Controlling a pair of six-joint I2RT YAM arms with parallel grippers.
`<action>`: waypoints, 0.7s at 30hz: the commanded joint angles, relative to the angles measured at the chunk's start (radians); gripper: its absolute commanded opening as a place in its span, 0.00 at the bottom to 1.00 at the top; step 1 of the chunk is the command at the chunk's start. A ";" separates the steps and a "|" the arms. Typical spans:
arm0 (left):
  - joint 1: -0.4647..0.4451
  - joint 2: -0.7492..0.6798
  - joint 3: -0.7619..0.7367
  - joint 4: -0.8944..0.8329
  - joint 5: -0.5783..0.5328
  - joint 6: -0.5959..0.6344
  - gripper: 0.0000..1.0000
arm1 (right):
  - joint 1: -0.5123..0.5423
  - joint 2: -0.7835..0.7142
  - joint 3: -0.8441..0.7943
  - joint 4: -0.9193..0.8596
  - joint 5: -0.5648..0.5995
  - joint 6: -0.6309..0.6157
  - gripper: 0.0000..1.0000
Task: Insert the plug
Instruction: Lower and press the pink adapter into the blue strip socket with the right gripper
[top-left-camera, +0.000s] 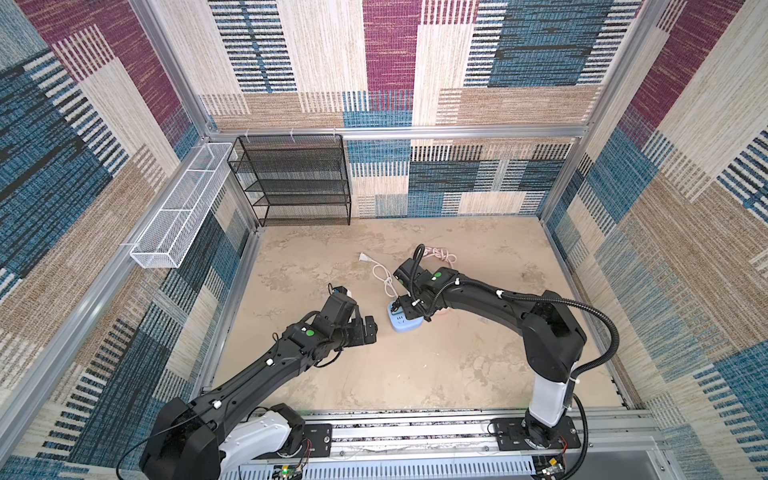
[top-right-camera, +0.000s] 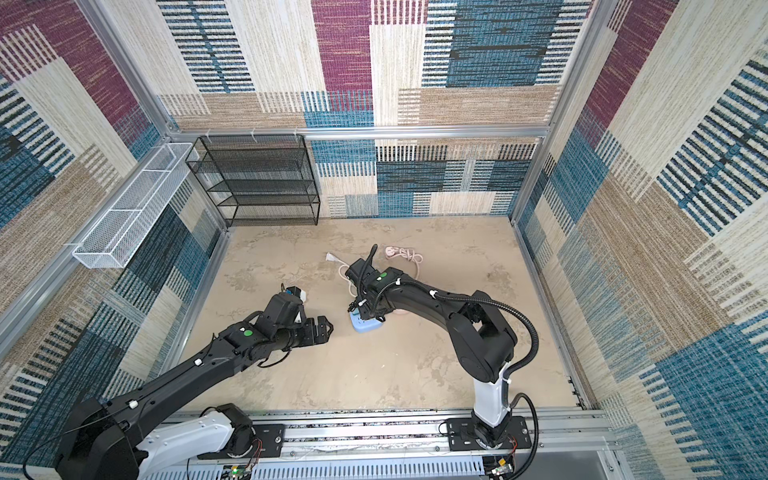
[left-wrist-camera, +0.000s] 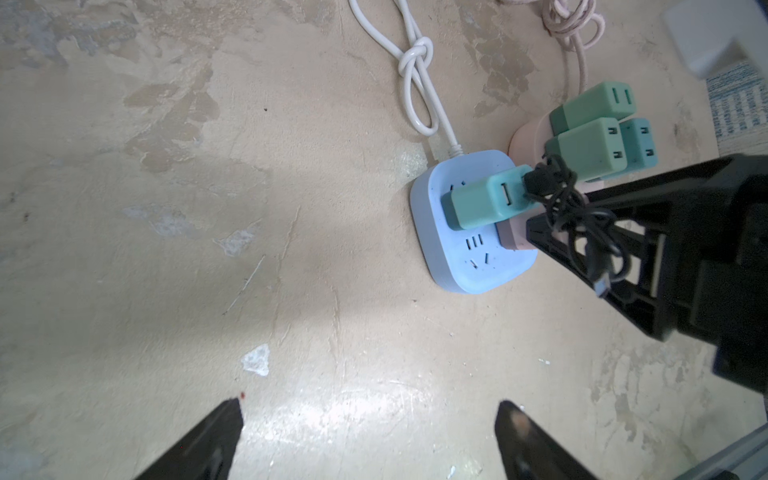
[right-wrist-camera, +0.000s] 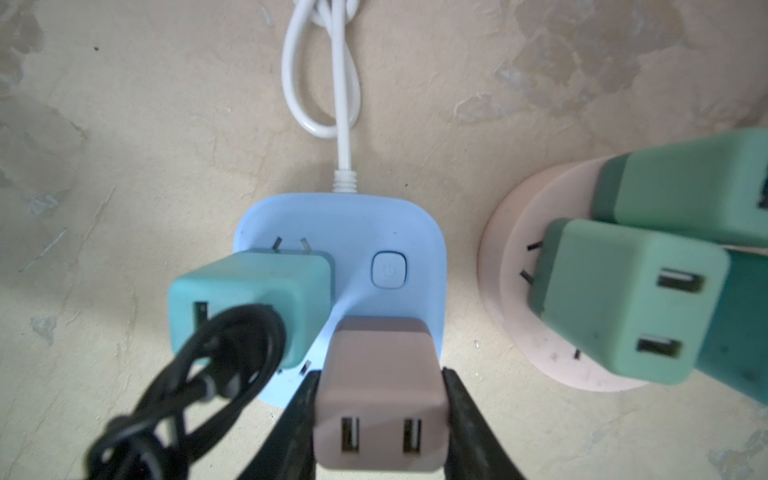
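Observation:
My right gripper (right-wrist-camera: 380, 374) is shut on a pink plug (right-wrist-camera: 380, 395) with two USB ports, one finger on each side. The plug stands upright on the blue square socket block (right-wrist-camera: 374, 232), over its outlet nearest the camera; its prongs are hidden. A teal plug (right-wrist-camera: 249, 303) with a tangled black cable sits in the neighbouring outlet. In both top views the right gripper (top-left-camera: 401, 307) (top-right-camera: 357, 307) covers part of the blue block (top-left-camera: 405, 322) (top-right-camera: 365, 326). My left gripper (left-wrist-camera: 370, 436) (top-left-camera: 365, 330) hangs open and empty just left of the block (left-wrist-camera: 473, 232).
A round pink socket (right-wrist-camera: 511, 291) holding green plugs (right-wrist-camera: 623, 299) lies right beside the blue block. The block's white cord (left-wrist-camera: 415, 62) is knotted behind it. A black mesh rack (top-left-camera: 295, 178) and a white wire basket (top-left-camera: 183, 212) stand at the back left.

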 joint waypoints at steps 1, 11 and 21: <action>0.001 0.012 0.005 0.035 0.020 0.000 1.00 | 0.002 0.027 -0.021 -0.047 -0.033 0.002 0.00; 0.000 0.055 0.005 0.067 0.039 0.003 1.00 | 0.002 0.071 -0.101 0.001 -0.084 0.019 0.00; 0.004 0.088 0.008 0.096 0.058 0.009 1.00 | 0.002 0.039 -0.113 -0.006 -0.035 0.158 0.00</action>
